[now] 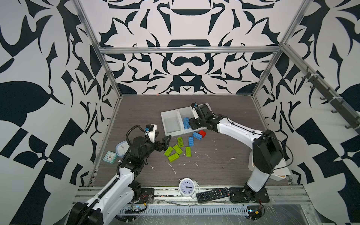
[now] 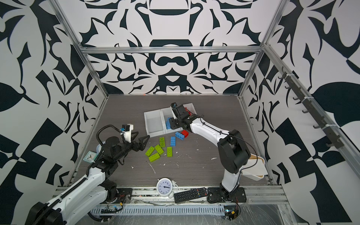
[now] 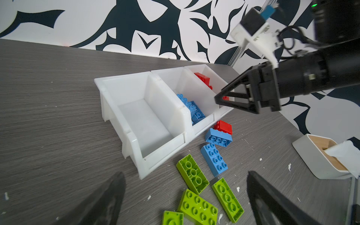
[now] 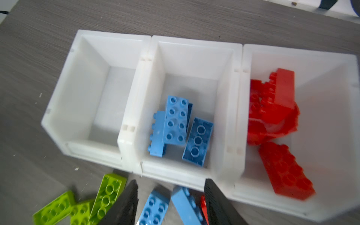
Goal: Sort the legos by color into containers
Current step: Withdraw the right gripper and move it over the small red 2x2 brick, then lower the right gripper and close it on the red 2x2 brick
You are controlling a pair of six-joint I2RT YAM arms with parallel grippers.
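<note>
Three joined white containers stand mid-table. The left one is empty, the middle one holds blue legos, and the right one holds red legos. On the table in front lie several lime green legos, two blue ones and a red one. My right gripper hovers over the middle container's front edge, open, with nothing between its fingers. My left gripper is wide open and empty just left of the green legos.
A round white alarm clock and a black remote lie at the front edge. A small teal clock and a round lidded tub sit at the left. A white bin with a wooden lid stands at the right.
</note>
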